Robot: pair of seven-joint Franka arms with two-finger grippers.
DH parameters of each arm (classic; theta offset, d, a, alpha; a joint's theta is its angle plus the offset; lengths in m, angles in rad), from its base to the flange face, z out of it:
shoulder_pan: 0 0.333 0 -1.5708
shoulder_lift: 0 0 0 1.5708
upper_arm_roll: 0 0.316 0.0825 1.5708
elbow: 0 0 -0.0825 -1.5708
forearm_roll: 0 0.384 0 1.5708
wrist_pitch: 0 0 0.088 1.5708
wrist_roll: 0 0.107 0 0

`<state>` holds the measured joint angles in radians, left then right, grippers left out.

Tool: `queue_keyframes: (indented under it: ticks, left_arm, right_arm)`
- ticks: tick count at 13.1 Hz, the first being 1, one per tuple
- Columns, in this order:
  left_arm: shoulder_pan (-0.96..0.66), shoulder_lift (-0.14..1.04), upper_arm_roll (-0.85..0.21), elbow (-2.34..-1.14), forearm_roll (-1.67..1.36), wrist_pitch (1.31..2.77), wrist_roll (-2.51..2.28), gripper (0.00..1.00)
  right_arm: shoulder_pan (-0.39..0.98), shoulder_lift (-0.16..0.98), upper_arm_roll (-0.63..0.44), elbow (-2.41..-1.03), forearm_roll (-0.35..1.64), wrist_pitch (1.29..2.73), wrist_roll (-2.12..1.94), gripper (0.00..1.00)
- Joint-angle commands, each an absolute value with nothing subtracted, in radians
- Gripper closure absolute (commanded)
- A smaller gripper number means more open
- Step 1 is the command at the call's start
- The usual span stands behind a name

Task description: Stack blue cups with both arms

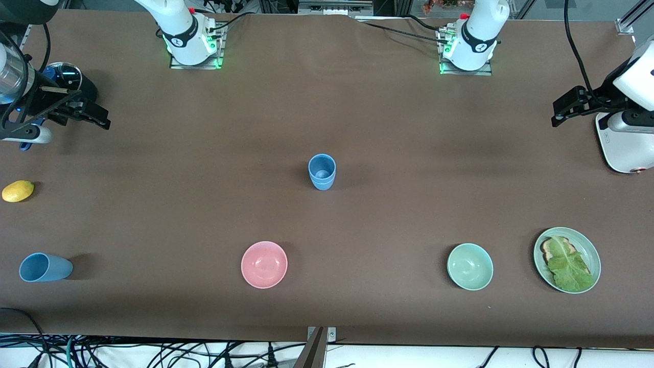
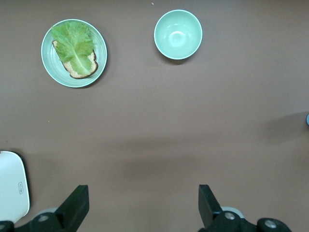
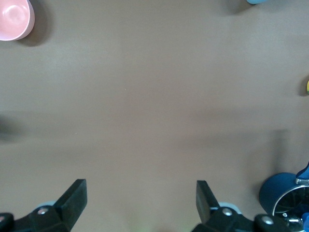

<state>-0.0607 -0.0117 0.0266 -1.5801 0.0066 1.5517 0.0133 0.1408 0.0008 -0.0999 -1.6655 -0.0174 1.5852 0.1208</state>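
Note:
One blue cup [image 1: 322,172] stands upright at the middle of the table. A second blue cup [image 1: 45,267] lies on its side toward the right arm's end, nearer the front camera; its edge shows in the right wrist view [image 3: 256,1]. My right gripper [image 1: 99,118] is open and empty, up over the table at the right arm's end, well apart from both cups; its jaws stand wide over bare table [image 3: 140,200]. My left gripper [image 1: 559,115] is open and empty over the left arm's end [image 2: 142,203], also well apart from the cups.
A yellow lemon [image 1: 18,190], a pink bowl [image 1: 264,264], a pale green bowl [image 1: 470,266] and a green plate [image 1: 592,250] with toast and lettuce lie on the table. A navy lidded saucepan [image 1: 66,76] stands beside my right gripper. A white appliance [image 1: 623,145] stands under my left arm.

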Motion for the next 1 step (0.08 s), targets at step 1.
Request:
queue_keyframes:
  ticks: [1]
  left_arm:
    - [-0.055, -0.018, 0.032, -1.58, -0.024, 1.562, 0.015, 0.0]
  right_arm:
    - [0.137, 0.011, -0.092, -1.64, -0.02, 1.574, 0.136, 0.0]
